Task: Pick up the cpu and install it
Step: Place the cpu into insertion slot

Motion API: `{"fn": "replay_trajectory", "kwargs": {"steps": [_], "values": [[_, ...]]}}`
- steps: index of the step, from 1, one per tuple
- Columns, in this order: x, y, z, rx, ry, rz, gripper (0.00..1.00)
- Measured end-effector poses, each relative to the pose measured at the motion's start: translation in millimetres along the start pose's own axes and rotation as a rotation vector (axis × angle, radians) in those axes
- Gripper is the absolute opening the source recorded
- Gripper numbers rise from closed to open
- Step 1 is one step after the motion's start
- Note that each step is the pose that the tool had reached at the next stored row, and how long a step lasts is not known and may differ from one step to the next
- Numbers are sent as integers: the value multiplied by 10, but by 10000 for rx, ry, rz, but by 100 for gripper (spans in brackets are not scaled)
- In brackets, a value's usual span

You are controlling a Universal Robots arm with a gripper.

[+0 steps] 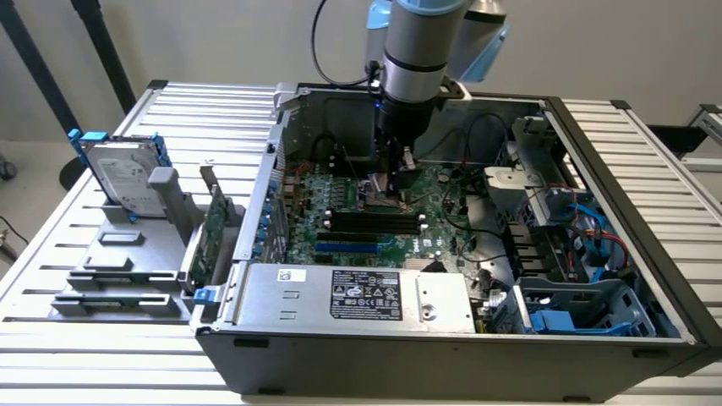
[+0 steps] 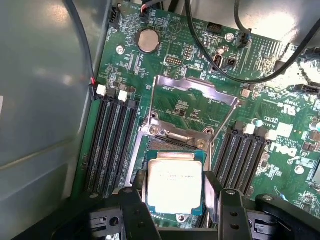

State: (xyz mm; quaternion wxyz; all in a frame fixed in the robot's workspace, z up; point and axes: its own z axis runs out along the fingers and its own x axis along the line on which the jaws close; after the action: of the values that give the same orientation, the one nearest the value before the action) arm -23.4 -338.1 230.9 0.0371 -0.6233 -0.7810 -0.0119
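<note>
1. My claw (image 2: 175, 189) is spread wide and grips the cpu (image 2: 175, 176) by two opposite edges, with a black finger (image 2: 136, 207) on each side.
2. The cpu is held flat, silver lid up, above the socket (image 2: 172, 143). It is not yet seated.
3. The socket's plate (image 2: 194, 100) is swung open just beyond the cpu.
4. Black memory slots (image 2: 112, 145) flank the socket on both sides, all on the green board (image 2: 125, 65).
5. A coin cell (image 2: 148, 41) sits farther out on the board.
6. In the exterior view, my claw (image 1: 390, 188) reaches down from the arm (image 1: 420, 51) at the upper middle of the frame into the open case (image 1: 451, 364).
7. The power supply (image 1: 361, 296) lies at the lower middle of the frame.
8. A hard drive (image 1: 118, 173) stands on a grey rack (image 1: 124, 271) at the exterior view's left, outside the case.
</note>
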Motion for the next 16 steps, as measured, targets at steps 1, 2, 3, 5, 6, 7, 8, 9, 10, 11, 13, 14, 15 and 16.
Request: {"fn": "replay_trajectory", "kwargs": {"steps": [1,2,3,5,6,7,8,9,10,11,13,14,15,16], "values": [[1,-3,2,-3,2,79,55],[1,-7,4,-7,4,160,55],[2,-10,6,-11,6,249,55],[3,-17,10,-20,11,412,55],[4,-21,12,-25,14,496,55],[5,-24,14,-30,16,588,55],[5,-28,16,-37,19,679,55],[6,-32,18,-44,22,772,55],[7,-36,20,-50,23,869,55],[8,-39,22,-58,27,969,55],[9,-48,28,-73,33,1175,55],[10,-52,31,-80,36,1274,55],[11,-57,34,-88,39,1373,55],[12,-61,38,-95,41,1470,55]]}}
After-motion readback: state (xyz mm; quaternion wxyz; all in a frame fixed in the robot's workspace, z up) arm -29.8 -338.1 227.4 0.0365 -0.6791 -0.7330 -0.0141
